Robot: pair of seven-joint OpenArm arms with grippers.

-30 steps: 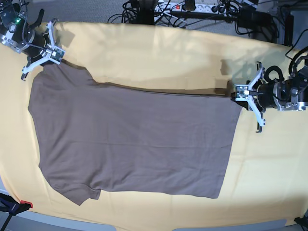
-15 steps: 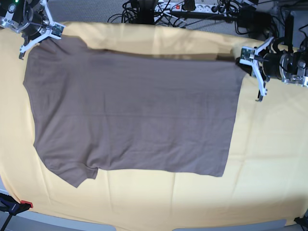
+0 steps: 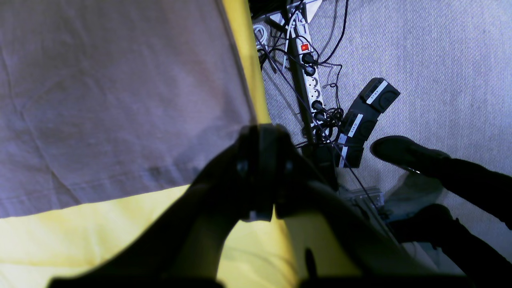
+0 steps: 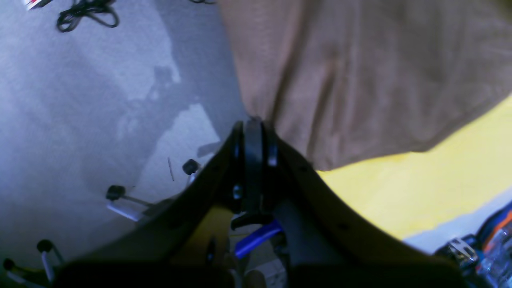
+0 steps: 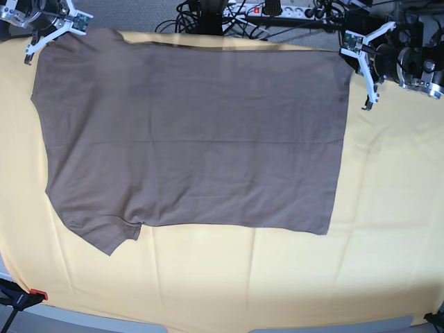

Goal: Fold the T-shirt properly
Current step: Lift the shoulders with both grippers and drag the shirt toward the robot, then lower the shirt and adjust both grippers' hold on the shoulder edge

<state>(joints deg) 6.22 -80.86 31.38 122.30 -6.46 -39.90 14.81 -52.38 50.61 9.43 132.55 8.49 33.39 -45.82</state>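
Although the T-shirt [image 5: 187, 139] lay spread flat across the middle of the yellow cloth [image 5: 388, 229], it was pinched at both far corners: the right gripper [image 5: 52, 24] clenched on fabric at eleven o'clock, the left gripper [image 5: 361, 52] on the hem corner at one o'clock. This looked like the spreading step; next, likely a gentle set-down. The taupe cotton was soft, matte and lightly creased.

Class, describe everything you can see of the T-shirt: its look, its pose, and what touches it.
The T-shirt is plain grey-brown, soft cotton-like cloth with short sleeves and no print. It lies spread over the yellow cloth, lightly creased. The right gripper pinches one far corner, the left gripper the other, both shut, the far edge stretched between them.
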